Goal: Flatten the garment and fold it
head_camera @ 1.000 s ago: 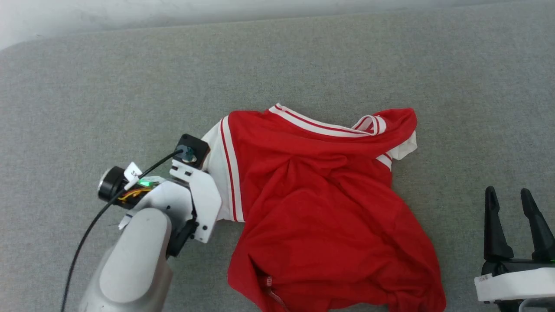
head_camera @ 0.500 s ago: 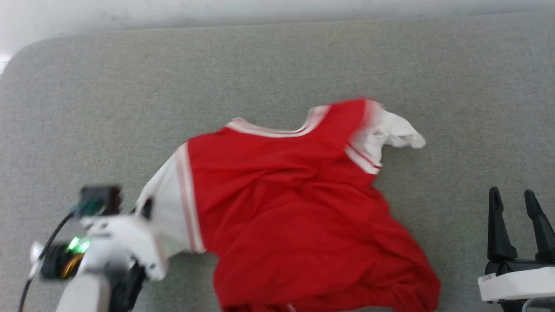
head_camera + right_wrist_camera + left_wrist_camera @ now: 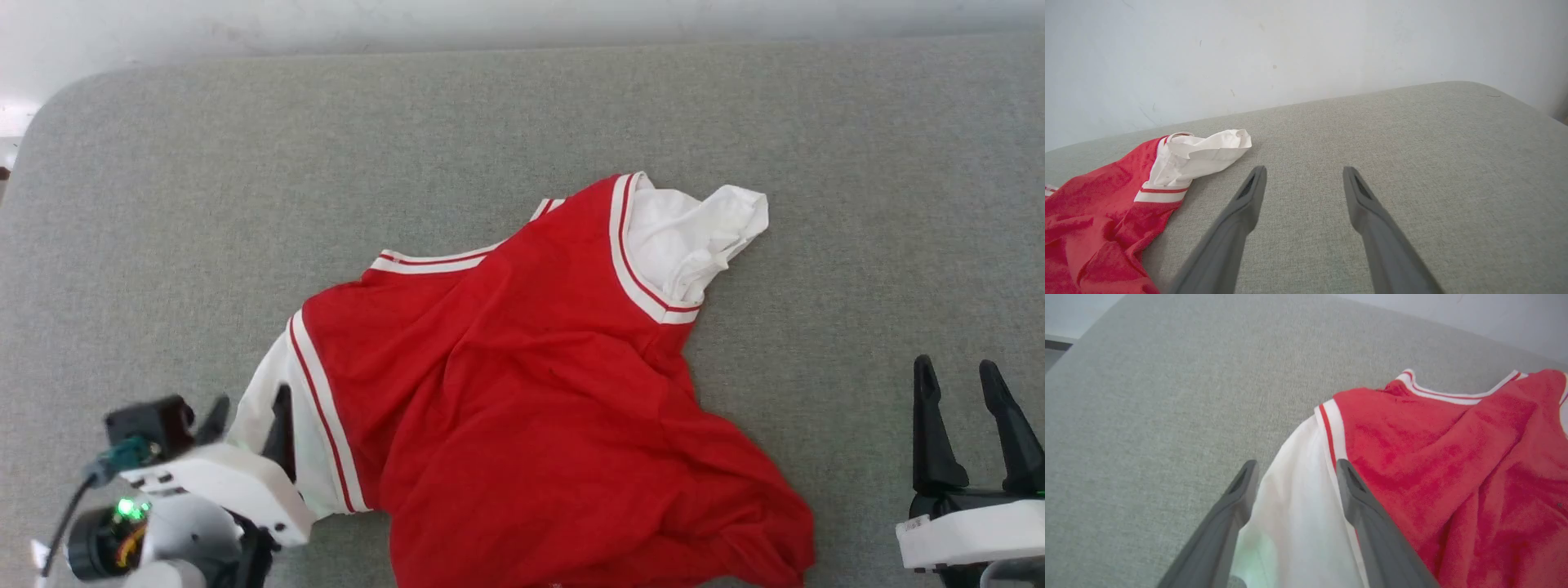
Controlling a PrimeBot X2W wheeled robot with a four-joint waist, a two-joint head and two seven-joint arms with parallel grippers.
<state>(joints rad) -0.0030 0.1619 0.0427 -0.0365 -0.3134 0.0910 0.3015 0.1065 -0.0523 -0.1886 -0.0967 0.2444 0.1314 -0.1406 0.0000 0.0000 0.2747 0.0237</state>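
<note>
Left hand (image 3: 249,420) had dragged the red jersey (image 3: 531,392) toward the near-left corner of the worktop (image 3: 245,204) and released it; its jaws stood open astride the white sleeve (image 3: 306,465). Right hand (image 3: 976,408) stood open, idle. Hem (image 3: 759,531) remained bunched; flattening judged incomplete.

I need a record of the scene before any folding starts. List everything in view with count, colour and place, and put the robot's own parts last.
garment: one, red with striped white-and-red trim, lying crumpled mid-surface, not yet flat
sleeves: two, white; one bunched at the garment's far right corner, the other at its near left corner
padded surface: one, grey, under the garment
wall: one, white, behind the surface's far edge
left gripper: one, dark fingers, lower left in the head view, open, with the near left sleeve lying between its fingers
right gripper: one, dark fingers, lower right in the head view, open, over bare surface, apart from the garment
</note>
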